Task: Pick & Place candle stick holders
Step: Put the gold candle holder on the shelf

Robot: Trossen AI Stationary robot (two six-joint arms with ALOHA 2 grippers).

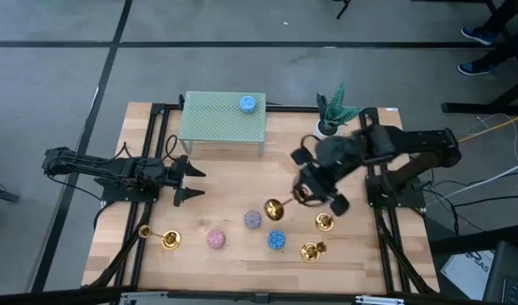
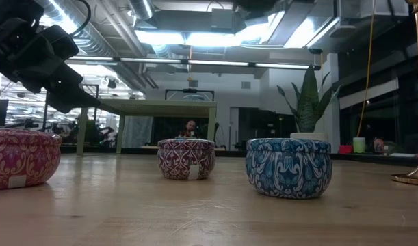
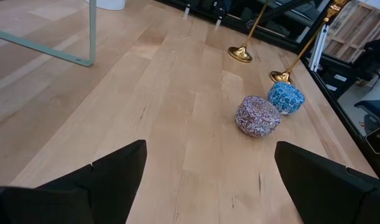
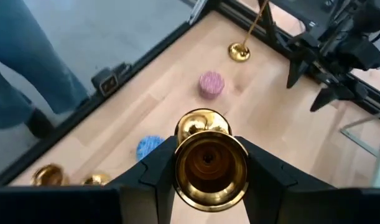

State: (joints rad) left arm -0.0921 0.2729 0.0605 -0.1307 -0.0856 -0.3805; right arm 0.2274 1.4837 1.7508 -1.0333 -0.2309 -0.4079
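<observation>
The right hand [image 4: 209, 163] grips a brass candle stick holder [image 4: 208, 158] by its cup, tilted above the table [image 1: 233, 195] near the purple candle [image 1: 253, 219]. Risk: the smooth cup may slip or swing into that candle. The left hand [image 1: 186, 180] waits open, well apart.

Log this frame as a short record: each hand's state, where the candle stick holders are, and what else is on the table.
right hand: shut on a gold candle stick holder, held off the table, tilted
left hand: open, empty, waiting at the left of the table
other holders: one standing at front left; two near the right front
candles: pink, purple, blue on the table; another blue one on the green rack
plant: at the back right
</observation>
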